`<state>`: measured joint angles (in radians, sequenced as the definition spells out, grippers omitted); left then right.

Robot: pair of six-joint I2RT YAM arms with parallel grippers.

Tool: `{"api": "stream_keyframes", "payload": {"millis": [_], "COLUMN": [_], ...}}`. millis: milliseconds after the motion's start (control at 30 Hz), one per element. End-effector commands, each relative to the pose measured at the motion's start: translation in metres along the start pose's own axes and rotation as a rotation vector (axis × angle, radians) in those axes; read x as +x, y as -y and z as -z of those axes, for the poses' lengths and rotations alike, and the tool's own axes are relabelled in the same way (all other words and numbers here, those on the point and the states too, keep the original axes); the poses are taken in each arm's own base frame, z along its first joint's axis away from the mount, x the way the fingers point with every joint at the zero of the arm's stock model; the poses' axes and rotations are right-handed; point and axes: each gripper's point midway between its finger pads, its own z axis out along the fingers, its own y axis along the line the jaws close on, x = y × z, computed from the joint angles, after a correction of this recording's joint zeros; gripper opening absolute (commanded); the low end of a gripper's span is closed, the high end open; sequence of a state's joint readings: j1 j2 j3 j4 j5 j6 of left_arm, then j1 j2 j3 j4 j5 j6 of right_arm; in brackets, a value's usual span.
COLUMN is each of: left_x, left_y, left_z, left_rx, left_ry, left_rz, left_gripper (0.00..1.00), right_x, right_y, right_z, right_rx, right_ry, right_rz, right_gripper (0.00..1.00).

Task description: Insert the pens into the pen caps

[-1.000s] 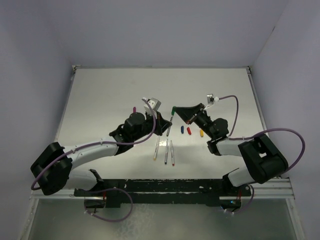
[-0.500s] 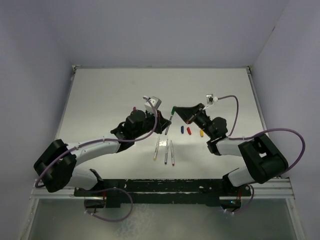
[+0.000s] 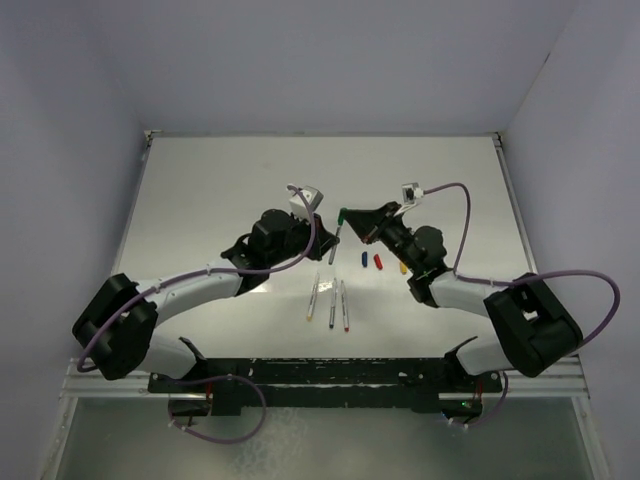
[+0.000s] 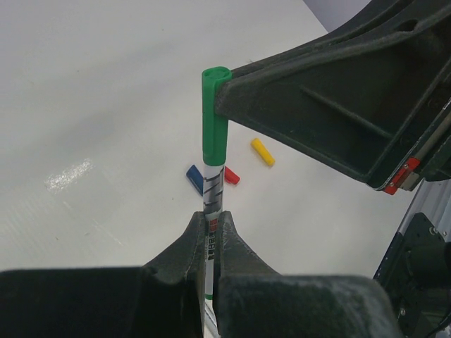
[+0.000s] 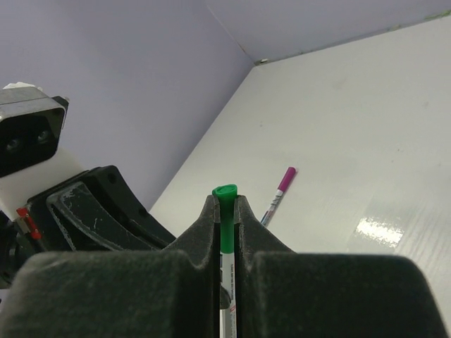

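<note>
**Green cap going onto green pen, held mid-air between both arms**

The left pincer (image 4: pixel 211 220) is closed tight on the barrel of the green pen (image 4: pixel 213 186), which stands roughly upright above the table (image 3: pixel 200 200); the right pincer (image 5: pixel 225 208) is clamped on the green cap (image 4: pixel 215 113), gripping it near its top from the side. The cap already sits over the pen's tip; whether it is fully seated cannot be told from these views.

Step in hand, as judged: press cap and pen together along the pen's axis. Keep both in line; any tilt would bend the thin barrel or jam the cap; push short and straight, with the left grip firm so the pen does not slide down through the fingers. The right side should let go first, only after the cap is home.

The blue cap (image 4: pixel 194 176), red cap (image 4: pixel 231 175) and yellow cap (image 4: pixel 262 151) lie on the table beneath, near each other; three loose pens (image 3: pixel 331 300) lie side by side closer to the arm bases. A purple-capped pen (image 5: pixel 280 191) lies apart, so roughly two of five look done or nearly so.
</note>
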<state>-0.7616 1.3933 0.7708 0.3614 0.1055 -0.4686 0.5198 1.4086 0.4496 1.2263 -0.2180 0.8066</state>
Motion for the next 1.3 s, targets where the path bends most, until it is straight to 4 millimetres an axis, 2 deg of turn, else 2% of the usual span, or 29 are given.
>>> {"api": "stream_keyframes", "payload": {"millis": [0,100,200,267,333,433,600,733,833,1033,1267], "left_x": [-0.137,-0.124,-0.099,-0.081,-0.062,-0.037,-0.005,0.015,0.022,0.036,0.05], "left_y": [0.024,0.017,0.005,-0.005,-0.017,-0.037,-0.075,-0.11,-0.132,-0.174,-0.205], "left_z": [0.011,0.008,0.002,0.0,-0.003,-0.005,-0.008,-0.011,-0.012,-0.011,-0.009], "left_rx": [0.05,0.026,-0.007,-0.038,-0.078,-0.158,-0.295,-0.418,-0.514,-0.711,-0.838], "left_ry": [0.422,0.377,0.306,0.262,0.211,0.141,0.018,-0.075,-0.129,-0.223,-0.284], "left_rz": [-0.044,-0.03,-0.013,-0.005,0.004,0.012,0.036,0.07,0.074,0.092,0.104], "left_gripper": [0.0,0.0,0.0,0.0,0.0,0.0,0.0,0.0,0.0,0.0,0.01], "right_x": [0.081,0.07,0.051,0.039,0.02,-0.005,-0.035,-0.051,-0.055,-0.044,-0.031], "right_y": [0.007,0.009,0.008,0.005,-0.004,-0.01,-0.015,-0.004,0.007,0.025,0.037], "right_z": [0.023,0.017,0.007,0.002,-0.003,-0.006,0.004,0.02,0.033,0.047,0.053], "right_rx": [0.021,0.039,0.062,0.066,0.06,0.087,0.139,0.247,0.326,0.402,0.437], "right_ry": [-0.303,-0.263,-0.203,-0.179,-0.125,-0.075,0.0,0.03,0.031,0.004,-0.027], "right_rz": [-0.028,0.0,0.055,0.088,0.109,0.191,0.269,0.318,0.337,0.324,0.304], "right_gripper": [0.0,0.0,0.02,0.18,0.29,0.4,0.41,0.42,0.42,0.42,0.42]}}
